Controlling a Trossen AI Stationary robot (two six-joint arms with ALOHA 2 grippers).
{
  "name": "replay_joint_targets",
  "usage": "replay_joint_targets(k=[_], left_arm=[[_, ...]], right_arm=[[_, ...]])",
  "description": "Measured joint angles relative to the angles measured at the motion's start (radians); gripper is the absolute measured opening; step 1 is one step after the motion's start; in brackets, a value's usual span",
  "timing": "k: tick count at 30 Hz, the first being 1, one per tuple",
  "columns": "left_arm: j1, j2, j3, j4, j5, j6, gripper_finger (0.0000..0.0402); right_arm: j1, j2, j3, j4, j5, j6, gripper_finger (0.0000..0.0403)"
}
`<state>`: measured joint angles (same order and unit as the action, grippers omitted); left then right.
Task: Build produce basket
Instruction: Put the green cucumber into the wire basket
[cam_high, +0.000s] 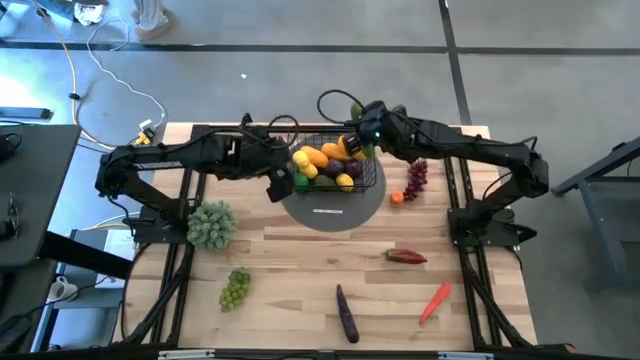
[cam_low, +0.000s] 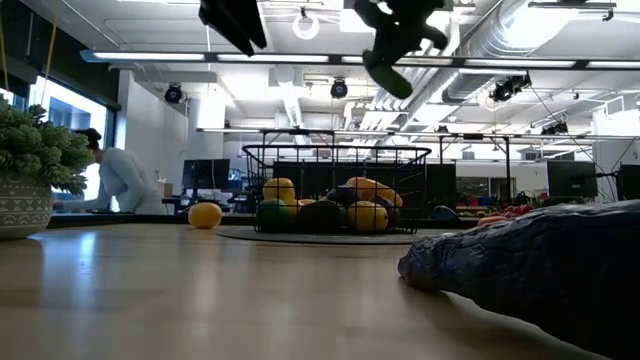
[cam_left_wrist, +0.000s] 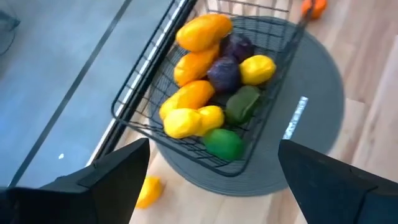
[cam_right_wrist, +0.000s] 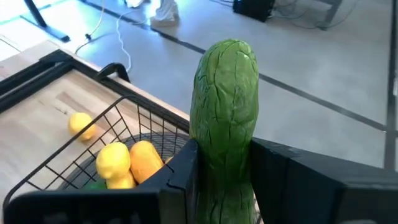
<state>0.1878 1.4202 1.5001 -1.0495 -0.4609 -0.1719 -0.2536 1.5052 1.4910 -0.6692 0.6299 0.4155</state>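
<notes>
The black wire basket (cam_high: 368, 172) stands on a round grey disc (cam_high: 330, 212) at the table's far middle. It holds lemons, orange pieces, a lime, an avocado and two purple fruits (cam_left_wrist: 224, 73). My right gripper (cam_high: 362, 128) hangs over the basket's far right corner, shut on a green cucumber (cam_right_wrist: 225, 93). At the basket's left side, above the table, my left gripper (cam_left_wrist: 211, 148) is open with nothing between its fingers. One lemon (cam_left_wrist: 148, 190) lies on the table just left of the disc. My right gripper pinches the cucumber's lower part (cam_right_wrist: 224, 168) between its two fingers (cam_right_wrist: 183, 171). The cucumber lies across the fingers and sticks out to either side of them. The gripper slants down from the table's right, and the cucumber is lifted clear above the basket's rim.
Loose on the table lie purple grapes (cam_high: 416, 177), a small orange piece (cam_high: 397, 197), a red pepper (cam_high: 405, 257), a red-orange chilli (cam_high: 435, 300), an aubergine (cam_high: 347, 312) and green grapes (cam_high: 234, 288). A potted green plant (cam_high: 212, 225) stands at the left.
</notes>
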Motion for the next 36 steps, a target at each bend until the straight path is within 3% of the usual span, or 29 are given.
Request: replay_joint_targets(k=[8,14,24,30,36], left_arm=[[0.085,-0.031,0.0,-0.001,-0.07,0.042,0.0346],[0.16,-0.068,0.0,0.001,-0.132,0.06,0.0346],[0.304,-0.1,0.0,0.007,-0.142,0.156,0.0346],[0.404,-0.095,0.0,0.021,-0.116,0.268,0.0346],[0.511,-0.095,0.0,0.069,-0.006,0.352,0.0346]], right_arm=[[-0.068,0.084,0.0,0.057,-0.167,-0.051,0.0089],[-0.093,0.153,0.0,0.057,-0.192,0.018,0.0089],[-0.102,0.248,0.0,-0.001,-0.206,0.199,0.0089],[-0.101,0.289,0.0,-0.069,-0.235,0.34,0.0091],[-0.101,0.311,0.0,-0.141,-0.251,0.432,0.0107]])
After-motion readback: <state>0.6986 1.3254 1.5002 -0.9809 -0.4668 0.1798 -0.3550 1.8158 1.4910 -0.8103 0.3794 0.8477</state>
